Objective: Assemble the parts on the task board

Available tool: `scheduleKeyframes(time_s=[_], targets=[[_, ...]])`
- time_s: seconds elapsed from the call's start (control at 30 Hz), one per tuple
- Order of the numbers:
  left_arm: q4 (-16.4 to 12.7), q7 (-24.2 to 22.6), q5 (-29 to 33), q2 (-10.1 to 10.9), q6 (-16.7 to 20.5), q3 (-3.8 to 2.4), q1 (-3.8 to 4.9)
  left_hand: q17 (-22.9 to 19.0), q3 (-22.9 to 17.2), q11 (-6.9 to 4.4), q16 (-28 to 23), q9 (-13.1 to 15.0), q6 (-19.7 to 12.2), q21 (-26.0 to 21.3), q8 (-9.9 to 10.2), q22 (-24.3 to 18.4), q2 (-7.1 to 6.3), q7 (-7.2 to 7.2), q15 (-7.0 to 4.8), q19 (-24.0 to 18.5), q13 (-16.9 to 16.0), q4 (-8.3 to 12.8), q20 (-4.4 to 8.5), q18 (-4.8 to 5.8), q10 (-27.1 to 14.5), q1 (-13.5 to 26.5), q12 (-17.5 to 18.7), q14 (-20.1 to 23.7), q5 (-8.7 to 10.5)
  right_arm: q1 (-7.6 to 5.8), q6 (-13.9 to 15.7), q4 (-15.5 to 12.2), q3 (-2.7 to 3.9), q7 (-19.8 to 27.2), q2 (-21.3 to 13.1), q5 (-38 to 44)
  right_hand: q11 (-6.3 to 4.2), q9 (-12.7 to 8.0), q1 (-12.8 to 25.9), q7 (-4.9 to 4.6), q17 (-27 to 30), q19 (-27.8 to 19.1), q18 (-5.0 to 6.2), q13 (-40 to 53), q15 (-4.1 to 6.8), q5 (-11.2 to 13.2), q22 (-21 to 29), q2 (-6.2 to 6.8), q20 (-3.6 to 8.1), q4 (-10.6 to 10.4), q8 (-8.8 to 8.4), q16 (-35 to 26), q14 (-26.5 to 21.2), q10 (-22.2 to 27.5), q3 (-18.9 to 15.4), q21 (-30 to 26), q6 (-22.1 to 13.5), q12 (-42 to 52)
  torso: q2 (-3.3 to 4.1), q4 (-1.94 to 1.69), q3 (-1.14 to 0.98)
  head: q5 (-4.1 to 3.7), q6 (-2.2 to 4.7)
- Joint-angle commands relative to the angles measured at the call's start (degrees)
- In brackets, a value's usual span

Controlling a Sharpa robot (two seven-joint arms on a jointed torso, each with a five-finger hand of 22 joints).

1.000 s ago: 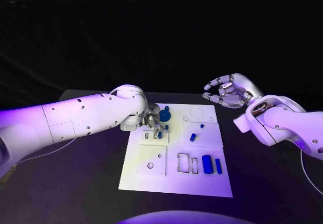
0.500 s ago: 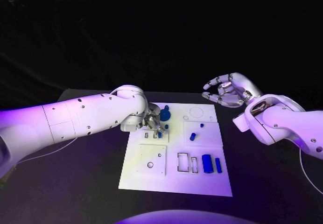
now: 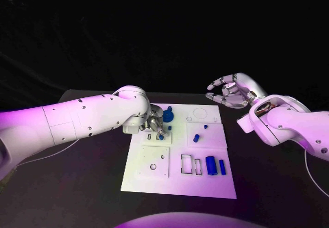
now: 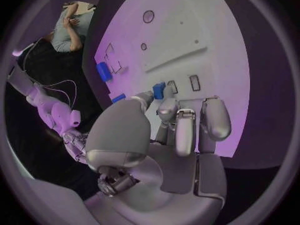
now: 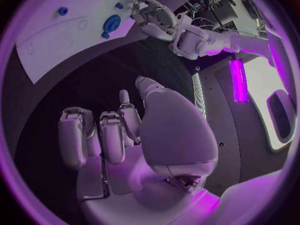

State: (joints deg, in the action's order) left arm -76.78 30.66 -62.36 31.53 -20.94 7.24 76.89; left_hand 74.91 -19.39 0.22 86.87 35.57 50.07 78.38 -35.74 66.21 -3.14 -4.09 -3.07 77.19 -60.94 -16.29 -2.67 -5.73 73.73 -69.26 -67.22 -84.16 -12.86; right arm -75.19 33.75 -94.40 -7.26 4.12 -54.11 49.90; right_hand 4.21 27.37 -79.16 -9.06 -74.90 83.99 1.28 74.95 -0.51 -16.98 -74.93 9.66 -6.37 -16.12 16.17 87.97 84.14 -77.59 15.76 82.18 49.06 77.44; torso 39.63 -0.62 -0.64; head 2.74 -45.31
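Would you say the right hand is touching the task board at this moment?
Apart: in the head view the right hand hangs beyond the task board's far right corner.

You have one white task board (image 3: 179, 183) on the table. Count seven blue parts on it: one round disc (image 3: 168, 118), two small pegs (image 3: 206, 127), one short cylinder (image 3: 196, 139), one small piece (image 3: 161, 137) at the left hand's (image 3: 152, 125) fingertips, and two upright blocks (image 3: 211, 166) (image 3: 222, 166) near the board's right edge.

No text, label, brand, number or sign can be read anywhere in these views.
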Motion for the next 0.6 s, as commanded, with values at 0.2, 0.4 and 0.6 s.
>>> scheduleKeyframes(time_s=[0.2, 0.4, 0.6], targets=[[-0.7, -0.6, 6.1, 0.8, 3.8, -0.02, -0.02, 9.5, -10.2, -0.71, 0.0, 2.3, -0.9, 0.7, -1.3, 0.6, 0.12, 0.09, -0.68, -0.3, -0.9, 2.8, 0.15, 0.93, 0.5, -6.0, -0.3, -4.4, 0.08, 0.14, -0.8, 1.0, -0.01, 0.0, 0.3, 1.2, 0.04, -0.1, 0.2, 0.03, -9.7, 1.4, 0.81, 1.8, 0.44, -0.5, -10.2, 0.14, 0.28, 0.1, 0.45, -0.4, 4.5, 0.3, 0.5, -0.4, -0.2, -0.2, 0.01, 0.01, -0.05, 0.14, -0.39], [-1.7, -0.7, 8.4, 2.6, 5.4, -0.19, -0.11, 9.0, -18.7, -0.58, -0.2, 5.0, -1.2, 0.9, -2.8, 0.8, -2.16, 0.13, -0.63, -0.4, 0.3, 4.7, 0.05, 0.93, 0.4, -4.4, 0.7, -4.3, 0.39, 0.19, -0.8, 1.5, -0.02, 0.1, 0.3, 1.2, 0.05, -0.1, 0.6, 0.01, -9.7, 1.4, 0.82, 1.7, 0.44, 0.2, -10.1, 0.29, 0.29, 0.0, 0.6, -0.4, 4.5, 0.3, 0.5, -0.4, -0.2, -0.2, -0.09, -0.02, -0.05, 0.14, -0.22], [-3.4, -0.8, 9.4, 5.0, 7.8, -0.49, -0.14, 8.9, -19.8, -0.61, -0.2, 5.5, -1.1, 0.9, -3.2, 0.8, -2.46, 0.24, -0.69, -0.5, 0.4, 5.1, 0.06, 0.92, 0.6, -3.8, 0.7, -4.3, 0.38, 0.21, -0.7, 2.0, -0.02, 0.1, 0.1, 1.2, 0.06, -0.1, 0.7, 0.02, -9.7, 1.4, 0.83, 1.7, 0.44, 0.5, -10.1, 0.31, 0.29, -0.1, 0.64, -0.4, 4.5, 0.3, 0.5, -0.5, -0.2, -0.3, -0.14, -0.11, -0.08, 0.15, -0.08]])
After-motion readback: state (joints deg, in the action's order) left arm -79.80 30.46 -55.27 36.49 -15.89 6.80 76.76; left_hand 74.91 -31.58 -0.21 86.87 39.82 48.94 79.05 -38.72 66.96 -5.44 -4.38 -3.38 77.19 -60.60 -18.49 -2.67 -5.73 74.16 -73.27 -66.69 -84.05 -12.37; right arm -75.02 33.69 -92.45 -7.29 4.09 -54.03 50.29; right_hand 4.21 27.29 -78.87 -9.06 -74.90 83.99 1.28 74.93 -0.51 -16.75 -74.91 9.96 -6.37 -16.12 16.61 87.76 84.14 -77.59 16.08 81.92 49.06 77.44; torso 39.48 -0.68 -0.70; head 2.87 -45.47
